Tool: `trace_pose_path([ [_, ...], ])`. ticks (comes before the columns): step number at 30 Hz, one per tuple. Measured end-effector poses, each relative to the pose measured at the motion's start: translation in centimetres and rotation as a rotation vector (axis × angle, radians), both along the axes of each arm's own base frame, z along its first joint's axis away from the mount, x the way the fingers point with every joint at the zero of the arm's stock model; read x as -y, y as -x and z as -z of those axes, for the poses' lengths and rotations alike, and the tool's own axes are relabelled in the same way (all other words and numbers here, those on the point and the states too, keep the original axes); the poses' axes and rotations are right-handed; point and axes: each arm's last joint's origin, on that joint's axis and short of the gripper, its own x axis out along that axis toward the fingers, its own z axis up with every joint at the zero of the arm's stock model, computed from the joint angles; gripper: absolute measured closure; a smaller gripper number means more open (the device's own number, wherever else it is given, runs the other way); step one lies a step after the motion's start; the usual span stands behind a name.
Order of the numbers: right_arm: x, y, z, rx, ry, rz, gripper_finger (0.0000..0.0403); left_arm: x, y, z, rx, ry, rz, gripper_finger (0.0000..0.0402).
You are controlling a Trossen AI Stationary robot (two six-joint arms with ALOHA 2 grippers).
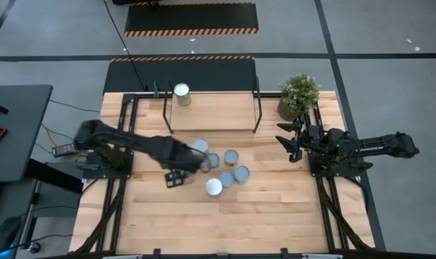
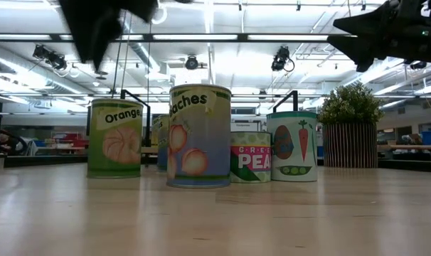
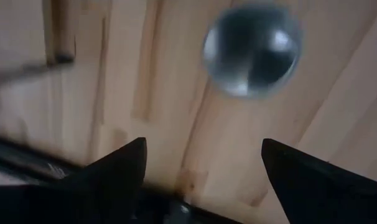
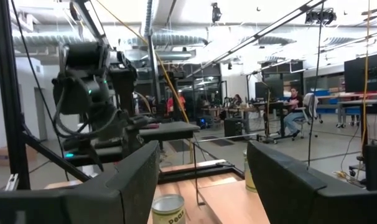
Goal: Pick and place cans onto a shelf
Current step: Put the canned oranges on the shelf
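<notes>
From above, the left gripper (image 1: 180, 170) reaches out over the middle of the table (image 1: 275, 216), at the nine o'clock edge of a huddle of cans (image 1: 224, 171) standing upright with their round tops showing; one more can (image 1: 181, 92) already stands on the shelf (image 1: 218, 111) at twelve o'clock from the huddle, near the shelf's left end. The right gripper (image 1: 290, 144) waits well off at three o'clock, beside the potted plant (image 1: 299, 95), so the left arm is clearly the nearer one to the cans. Level with the table, the cans stand close together, the peaches can (image 2: 199, 135) foremost, the oranges can (image 2: 115, 137) at its nine o'clock and the peas can (image 2: 250, 156) and a vegetable can (image 2: 292, 146) at its three o'clock, with dark arm parts hanging overhead. Past the left wrist, the two fingers (image 3: 117, 168) stand wide apart with nothing between them, and a blurred can top (image 3: 252, 50) lies ahead and a little to one side, its long axis pointing straight up at the camera, so I judge the gripper must shift over it before dropping. Past the right wrist, that arm's fingers (image 4: 132, 180) also stand wide and empty, facing the shelf can (image 4: 168, 209) and the left arm (image 4: 92, 93).
</notes>
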Motion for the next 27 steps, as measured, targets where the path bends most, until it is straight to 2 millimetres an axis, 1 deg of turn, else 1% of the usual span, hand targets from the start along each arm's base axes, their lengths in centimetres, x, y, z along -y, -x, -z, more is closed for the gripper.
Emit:
trace_pose_path([
  [3, 0.0, 0.0, 0.0, 0.004, -0.005, -0.002, 0.0153, 0.7, 2.1, 1.6, 0.043, 0.000, -0.089, 0.0083],
  [6, 0.0, 0.0, 0.0, 0.005, -0.005, -0.002, 0.0153, 1.4, 3.4, 3.8, 0.046, 0.032, -0.132, 0.0083],
  [10, 0.0, 0.0, -0.1, 0.008, -0.005, -0.002, 0.0153, 2.5, 3.6, 7.0, 0.083, 0.111, -0.137, 0.0083],
  [14, 0.0, 0.0, -0.1, 0.008, -0.004, -0.002, 0.0153, 2.5, 3.6, 9.3, 0.129, 0.163, -0.137, 0.0083],
  [17, 0.0, 0.0, -0.1, 0.007, 0.000, 0.000, 0.0153, 2.1, 3.4, 9.9, 0.154, 0.172, -0.128, 0.0083],
  [21, 0.0, 0.0, -0.1, 0.006, 0.010, 0.004, 0.0153, 1.5, 2.8, 9.9, 0.199, 0.158, -0.118, 0.0083],
  [27, 0.0, 0.0, -0.1, 0.006, 0.012, 0.004, 0.0153, 0.5, 2.3, 9.9, 0.224, 0.152, -0.111, 0.0083],
])
